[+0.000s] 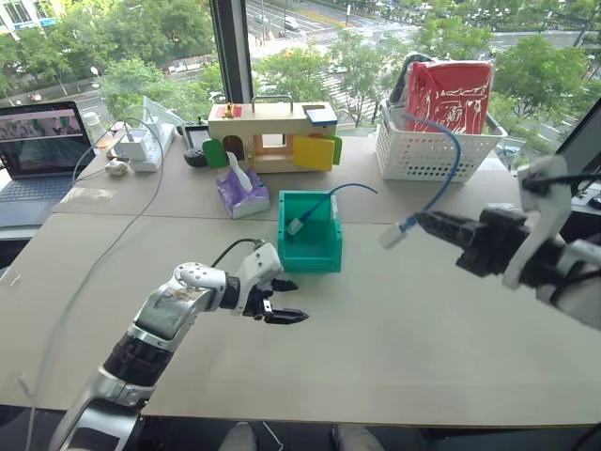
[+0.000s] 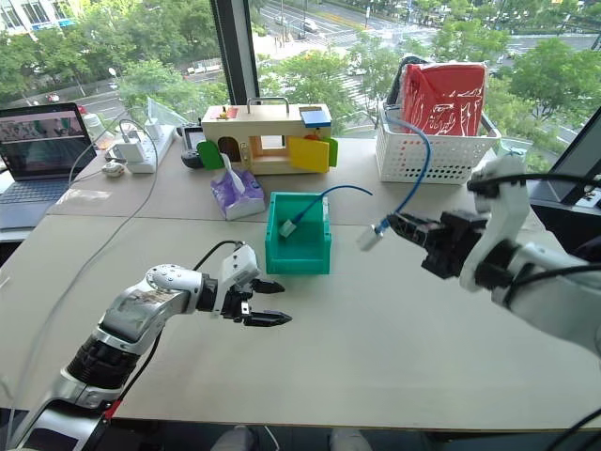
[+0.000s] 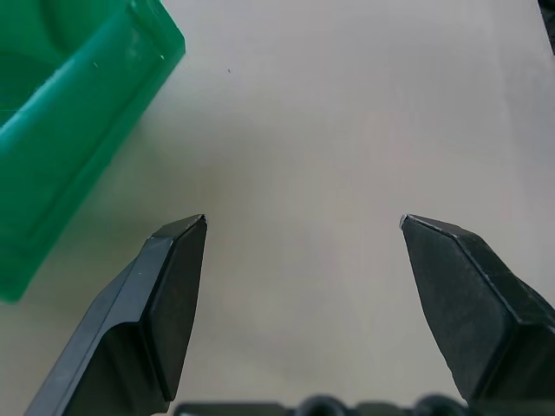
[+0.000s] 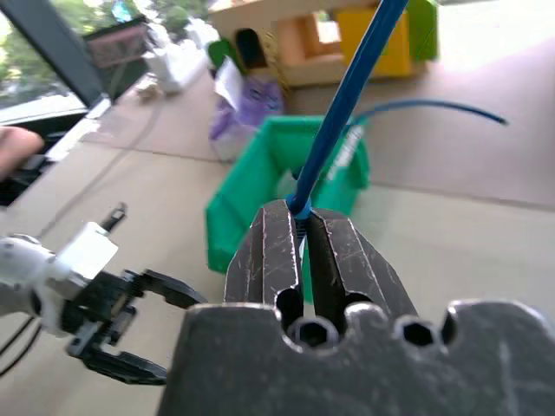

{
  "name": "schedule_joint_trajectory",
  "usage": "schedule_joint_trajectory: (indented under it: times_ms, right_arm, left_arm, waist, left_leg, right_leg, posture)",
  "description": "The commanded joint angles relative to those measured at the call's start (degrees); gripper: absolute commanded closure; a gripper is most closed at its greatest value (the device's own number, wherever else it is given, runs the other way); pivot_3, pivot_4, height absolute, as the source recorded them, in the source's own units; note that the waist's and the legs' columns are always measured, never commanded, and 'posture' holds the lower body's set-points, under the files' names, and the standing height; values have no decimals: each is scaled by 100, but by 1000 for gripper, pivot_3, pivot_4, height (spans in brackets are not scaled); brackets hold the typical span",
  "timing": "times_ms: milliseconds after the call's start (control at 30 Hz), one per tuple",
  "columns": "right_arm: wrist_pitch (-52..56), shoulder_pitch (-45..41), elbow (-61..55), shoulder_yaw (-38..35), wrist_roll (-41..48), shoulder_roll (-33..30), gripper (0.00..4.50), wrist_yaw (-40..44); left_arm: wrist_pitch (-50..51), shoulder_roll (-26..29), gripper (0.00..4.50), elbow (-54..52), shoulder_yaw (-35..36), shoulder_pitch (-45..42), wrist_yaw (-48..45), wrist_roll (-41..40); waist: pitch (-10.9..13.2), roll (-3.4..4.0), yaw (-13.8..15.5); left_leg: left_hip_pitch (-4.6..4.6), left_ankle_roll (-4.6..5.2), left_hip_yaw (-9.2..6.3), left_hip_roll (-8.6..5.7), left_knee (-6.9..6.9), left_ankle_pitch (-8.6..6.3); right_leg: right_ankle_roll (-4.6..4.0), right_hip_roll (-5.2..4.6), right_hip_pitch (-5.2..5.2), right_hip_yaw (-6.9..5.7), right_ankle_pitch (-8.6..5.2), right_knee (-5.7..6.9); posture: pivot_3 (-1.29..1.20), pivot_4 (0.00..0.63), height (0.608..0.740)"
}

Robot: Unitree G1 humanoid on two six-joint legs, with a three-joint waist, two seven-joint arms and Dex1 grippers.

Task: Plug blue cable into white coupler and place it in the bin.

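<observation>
Beige tabletop, right gripper (image 1: 413,224) jaws clamped on blue cable (image 1: 449,167) beside bin (image 1: 310,246), left gripper (image 1: 286,301) jaws wide, empty

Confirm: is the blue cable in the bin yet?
No. Another blue cable's plug end lies in the bin; the held blue cable is in the shut right gripper, coupler end outside.

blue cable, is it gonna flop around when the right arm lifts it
Probably floppy: the blue cable arcs loosely from the right end effector with its far end up in the air. Likely light, as a shut fingertip pinch carries it and the white coupler.
</observation>
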Motion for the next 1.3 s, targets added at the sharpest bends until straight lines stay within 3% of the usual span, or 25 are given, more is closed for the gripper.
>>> schedule_joint_trajectory:
  times_ms: [33, 167, 233, 400, 467, 567, 767, 833, 867, 967, 1133, 1200, 1300]
  right_arm:
    - [342, -1248, 1009, 1119, -975, 758, 4500, 907]
    - [550, -2197, 2064, 1873, -2262, 1583, 4500, 1846]
    - [17, -2677, 2751, 2602, -3830, 1789, 4500, 2663]
    - [-609, -3282, 4133, 3013, -5463, 2520, 4500, 3922]
    - [-856, -3393, 4574, 3006, -5975, 2777, 3575, 4147]
    - [-904, -3496, 4863, 2824, -6351, 3049, 2722, 4408]
    - [-706, -3693, 4828, 2050, -6517, 3147, 495, 4667]
    - [-601, -3707, 4610, 1626, -6373, 3026, 42, 4744]
    - [-542, -3671, 4457, 1419, -6311, 2926, 42, 4788]
    - [-435, -3303, 3899, 963, -6244, 2502, 42, 4988]
    - [-1436, -1182, 2490, 304, -6889, 1575, 42, 5504]
    - [-1566, 59, 1605, -178, -6927, 1615, 42, 5290]
    - [-1320, 943, 788, -717, -6520, 2016, 42, 4795]
  left_arm:
    - [-394, -66, 655, -243, 438, 229, 585, 126]
    - [-286, -56, 655, -484, 766, 540, 1140, 177]
    - [-154, -62, 655, -863, 1164, 927, 1473, 43]
    - [-133, -70, 655, -1450, 1677, 1621, 1923, -63]
    - [-257, 125, 587, -1529, 1730, 1796, 1911, 52]
    - [-447, 318, 587, -1578, 2054, 1897, 1839, -62]
    - [-653, 595, 587, -1335, 2447, 1760, 1737, -180]
    - [-761, 602, 587, -1236, 2484, 1668, 1729, -201]
    - [-814, 578, 587, -1200, 2502, 1602, 1748, -223]
    - [-941, 452, 587, -1088, 2580, 1377, 1883, -298]
    - [-1052, 238, 587, -663, 2666, 947, 1901, -522]
    - [-1276, 316, 587, -295, 2562, 972, 1871, -270]
    - [-1508, 287, 587, -32, 2584, 1012, 1874, -205]
  waist:
    - [3, -1, -17]
    - [15, 6, -15]
    - [18, 11, 24]
    - [20, 13, 44]
    - [21, 13, 70]
    - [22, 16, 74]
    - [26, 20, 80]
    - [26, 20, 90]
    - [26, 20, 103]
    - [27, 20, 135]
    - [23, 15, 191]
    - [24, 17, 165]
    - [28, 30, 27]
  left_leg:
    - [-10, 0, 0, -1, 3, 0]
    - [-18, -2, 2, -1, 9, 1]
    - [-51, -4, -5, 0, 7, 3]
    - [-71, -8, -5, -1, 6, 4]
    - [-71, -8, -9, 0, 2, 4]
    - [-71, -10, -9, 0, 4, 5]
    - [-69, -14, -11, 0, 4, 8]
    - [-68, -14, -11, 0, 4, 8]
    - [-68, -14, -11, 0, 3, 8]
    - [-73, -14, -13, 0, 3, 8]
    - [-70, -12, -27, 1, 3, 5]
    - [-70, -12, -24, -2, 10, 5]
    - [-62, -12, -24, 0, 4, 5]
  right_leg:
    - [-3, -3, -5, 0, 2, -2]
    - [-8, 0, -32, 3, 12, 14]
    - [-10, 1, -69, -5, 13, 32]
    - [-16, -4, -92, -12, 17, 32]
    - [-19, -4, -93, -19, 19, 34]
    - [-23, -5, -93, -19, 21, 34]
    - [-27, -5, -93, -24, 24, 41]
    - [-27, -4, -93, -25, 24, 41]
    - [-27, -5, -92, -26, 24, 41]
    - [-27, -6, -91, -31, 24, 38]
    - [-27, -8, -70, -59, 24, 25]
    - [-26, -11, -71, -56, 24, 30]
    - [-27, -7, -76, -51, 23, 41]
  posture:
    - [0, 150, 740]
    - [0, 150, 740]
    - [0, 150, 740]
    - [0, 150, 740]
    - [0, 150, 740]
    - [0, 150, 740]
    - [0, 150, 740]
    - [0, 150, 740]
    - [0, 150, 740]
    - [0, 150, 740]
    - [0, 150, 740]
    - [0, 150, 740]
    - [0, 150, 740]
